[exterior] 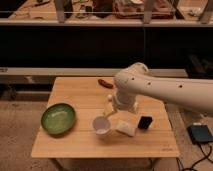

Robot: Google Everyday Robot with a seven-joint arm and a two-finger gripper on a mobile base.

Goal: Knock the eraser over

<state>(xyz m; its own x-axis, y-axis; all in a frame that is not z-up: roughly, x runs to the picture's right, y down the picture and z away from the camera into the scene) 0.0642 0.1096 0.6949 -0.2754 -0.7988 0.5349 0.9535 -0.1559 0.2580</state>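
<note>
Pincer (109, 113), state unclear, hangs beside round white cup (102, 126), apart from blocky black eraser (145, 122).

The arm (170, 92) is clad in a smooth, off-white shell, a thick rounded tube that reaches in from the right edge. It swells into a bulbous, dome-like joint (132, 80), pale on top and shaded grey beneath. Below it a shorter white segment leads to the end effector (120, 106), high over the wooden surface (75, 90), near its middle.
</note>
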